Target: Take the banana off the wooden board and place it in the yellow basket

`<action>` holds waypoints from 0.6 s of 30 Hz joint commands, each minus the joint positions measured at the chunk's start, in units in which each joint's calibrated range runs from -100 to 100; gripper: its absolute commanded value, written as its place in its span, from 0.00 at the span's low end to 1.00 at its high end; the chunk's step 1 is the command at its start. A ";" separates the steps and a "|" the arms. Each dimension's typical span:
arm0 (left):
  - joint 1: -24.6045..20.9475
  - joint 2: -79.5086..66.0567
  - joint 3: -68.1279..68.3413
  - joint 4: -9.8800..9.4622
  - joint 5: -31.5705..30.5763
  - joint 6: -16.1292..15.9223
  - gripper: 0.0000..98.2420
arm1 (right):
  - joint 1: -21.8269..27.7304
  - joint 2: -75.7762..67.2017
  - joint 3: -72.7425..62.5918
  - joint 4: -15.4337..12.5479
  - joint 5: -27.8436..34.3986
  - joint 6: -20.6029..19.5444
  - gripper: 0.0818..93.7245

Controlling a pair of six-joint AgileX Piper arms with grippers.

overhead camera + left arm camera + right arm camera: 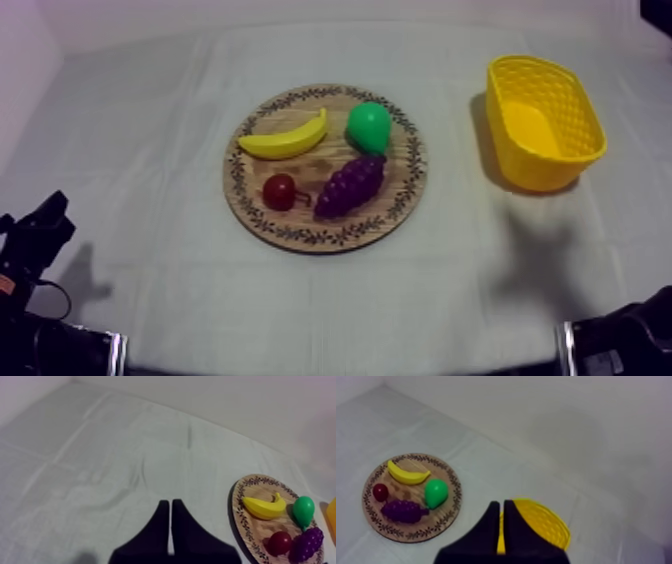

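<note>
Flat on the round wooden board [300, 238], in its far-left part as seen from above: the banana [285, 140], yellow and curved, one tip close beside the pear [368, 127]. Nearer on the same board: the small red fruit [279, 191] just below the banana, and the grapes [350, 186] beside it, under the pear. All four well apart from both grippers.

At the table's right side, well apart from the board: the yellow basket [575, 110], upright on the grey-white cloth [150, 130].

Left gripper [170, 504]: fingers pressed together into a narrow wedge, clenched on nothing, hanging over bare cloth. Off to one side of it and farther out, the board with the banana, well apart from the fingertips.

Right gripper [501, 504]: likewise clenched, nothing between the fingers, poised much higher than the basket (its yellow rim in view behind the fingertips). Across the cloth from those fingers, the board; on it the banana at the far side, well apart, with the pear nearer to the fingertips than the banana.

From above, left arm at the near-left corner, right gripper high up at the far-right corner of the view, each far from the board.
</note>
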 commanded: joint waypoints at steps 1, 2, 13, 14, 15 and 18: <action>-0.01 -0.03 0.03 -0.01 -0.02 -0.01 0.00 | 0.07 9.61 -11.19 -1.62 1.65 2.00 0.01; -0.01 -0.03 0.03 -0.01 -0.02 -0.01 0.00 | 0.17 11.72 -13.07 -2.48 2.41 2.92 0.01; -0.01 -0.03 0.03 -0.01 -0.02 -0.01 0.00 | -4.67 35.67 -33.66 -5.32 11.43 7.69 0.01; -0.01 -0.03 0.03 -0.01 -0.02 -0.01 0.00 | -5.12 37.63 -35.00 -5.39 11.82 8.00 0.01; -0.01 -0.03 0.03 -0.01 -0.02 -0.01 0.00 | -5.58 39.59 -36.30 -5.44 12.33 8.41 0.01; -0.01 -0.03 0.03 -0.01 -0.02 -0.01 0.00 | -6.97 45.07 -39.40 -5.58 13.77 9.93 0.01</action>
